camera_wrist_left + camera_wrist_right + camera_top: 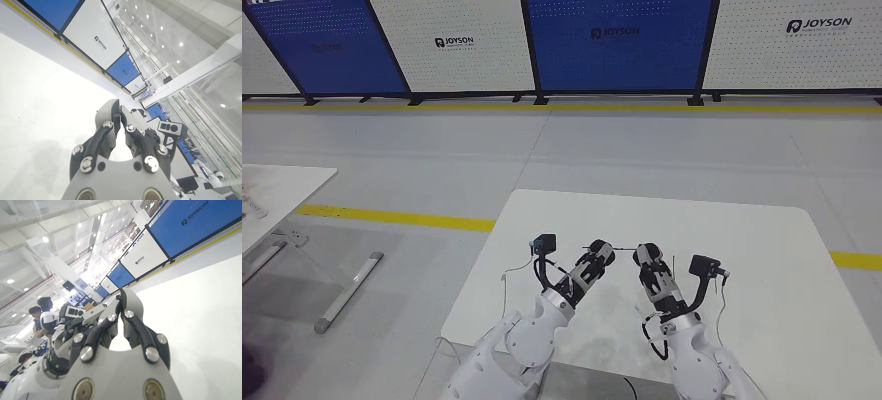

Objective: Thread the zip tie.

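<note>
White with rounded corners, the smooth table (742,300) has both arms near its middle, their tips turned toward each other. The left gripper (602,252) sits just beside the right gripper (645,255), and a thin black zip tie (622,244) runs as a straight line between them.

In the left wrist view the left gripper's grey fingers (107,113) are pressed together at the tips with no gap. The strap is too slim to make out between the pads. In the right wrist view the right gripper's fingers (134,302) are likewise together, with a small black nub poking out at the tip. Whether that nub is the strap's head I cannot tell. From above, the strap meets both closed pairs of fingertips, its left end sticking out past the left pair, so both appear clamped on it.

Off the table, a grey metal bar (347,292) lies on the floor near a yellow floor line (392,217). Blue and white perforated panels (622,45) stand along the far side.
</note>
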Action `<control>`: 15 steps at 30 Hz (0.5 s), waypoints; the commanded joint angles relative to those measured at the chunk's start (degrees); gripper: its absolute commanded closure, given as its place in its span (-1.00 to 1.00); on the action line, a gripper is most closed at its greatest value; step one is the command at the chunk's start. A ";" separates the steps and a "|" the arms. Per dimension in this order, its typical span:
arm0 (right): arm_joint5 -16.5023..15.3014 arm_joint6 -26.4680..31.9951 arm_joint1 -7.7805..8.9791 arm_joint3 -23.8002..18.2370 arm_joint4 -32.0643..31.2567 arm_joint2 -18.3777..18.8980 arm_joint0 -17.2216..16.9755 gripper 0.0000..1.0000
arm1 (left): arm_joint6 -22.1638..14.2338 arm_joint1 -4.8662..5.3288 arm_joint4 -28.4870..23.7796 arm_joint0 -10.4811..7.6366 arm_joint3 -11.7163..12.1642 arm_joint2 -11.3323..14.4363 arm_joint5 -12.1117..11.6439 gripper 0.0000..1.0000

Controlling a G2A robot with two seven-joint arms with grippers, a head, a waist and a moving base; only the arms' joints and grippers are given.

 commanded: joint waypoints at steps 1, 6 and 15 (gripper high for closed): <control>-0.02 0.08 -0.01 -0.01 0.15 0.02 -0.03 0.86 | 0.08 -0.01 -0.01 0.03 -0.02 0.00 0.07 1.00; -0.16 0.12 0.04 -0.14 0.31 0.26 -0.32 0.14 | 0.53 -0.12 -1.01 0.18 -0.12 0.04 0.79 1.00; 0.52 0.21 0.26 -0.37 -0.65 1.14 -1.31 -1.00 | 2.21 -0.68 -8.21 0.40 -1.06 -0.26 3.99 1.00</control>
